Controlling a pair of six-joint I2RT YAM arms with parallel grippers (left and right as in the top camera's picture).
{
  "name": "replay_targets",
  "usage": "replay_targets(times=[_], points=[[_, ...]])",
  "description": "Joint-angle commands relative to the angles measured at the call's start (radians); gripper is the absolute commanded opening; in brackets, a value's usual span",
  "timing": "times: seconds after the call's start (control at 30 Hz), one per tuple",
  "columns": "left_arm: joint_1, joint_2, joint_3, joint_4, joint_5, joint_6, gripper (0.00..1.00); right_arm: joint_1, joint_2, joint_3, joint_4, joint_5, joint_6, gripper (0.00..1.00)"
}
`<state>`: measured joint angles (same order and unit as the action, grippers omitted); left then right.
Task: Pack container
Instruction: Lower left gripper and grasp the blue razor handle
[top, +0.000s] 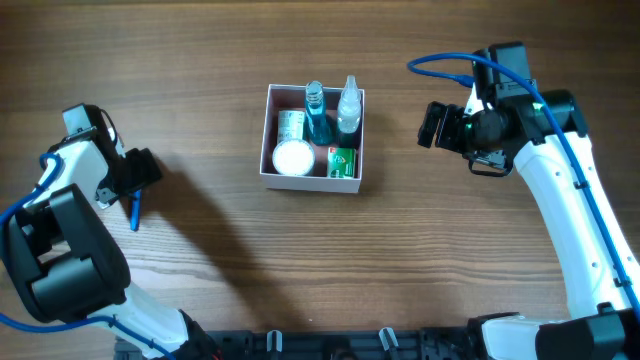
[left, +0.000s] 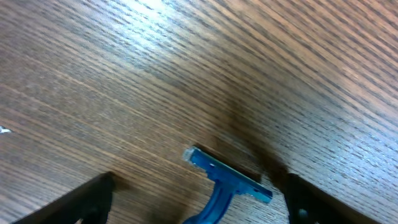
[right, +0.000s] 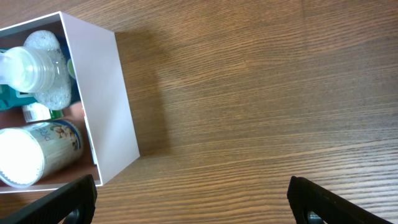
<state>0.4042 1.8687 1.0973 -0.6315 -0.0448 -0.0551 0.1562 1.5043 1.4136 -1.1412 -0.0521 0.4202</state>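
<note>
Your container (top: 268, 168) at mid-table already holds two bottles (top: 332, 110), a jar (top: 293, 156) and a green packet (top: 342, 160), leaving only the blue razor (left: 225, 183) outside on the table, framed untouched by your left gripper's (left: 199, 202) wide fingers, while your right gripper (right: 193, 199) hangs fully open and empty beside the container.

The razor (left: 227, 183) lay on the table (left: 186, 74) between the fingers (left: 74, 202) of the left gripper (top: 135, 180), head toward the table's far side. The container (top: 352, 180) sat well apart to that claw's right, just left of the right gripper (top: 432, 125). Inside it stood two bottles (top: 347, 105) at the back, a jar (top: 293, 156) and a packet (top: 342, 160) in front.
</note>
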Motion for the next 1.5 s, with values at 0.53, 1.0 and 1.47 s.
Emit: replay_targets(times=[0.53,1.0,1.47], points=[[-0.008,0.059,-0.021,-0.121,-0.013,-0.005,0.53,-0.003,0.009,-0.002,-0.004,-0.009,-0.013,1.0],[-0.008,0.059,-0.021,-0.123,-0.013,-0.005,0.22,-0.003,0.009,-0.002,-0.005,-0.009,-0.013,1.0],[-0.008,0.059,-0.02,-0.12,-0.013,-0.005,0.09,-0.003,0.009,-0.002,-0.005,-0.009,-0.013,1.0]])
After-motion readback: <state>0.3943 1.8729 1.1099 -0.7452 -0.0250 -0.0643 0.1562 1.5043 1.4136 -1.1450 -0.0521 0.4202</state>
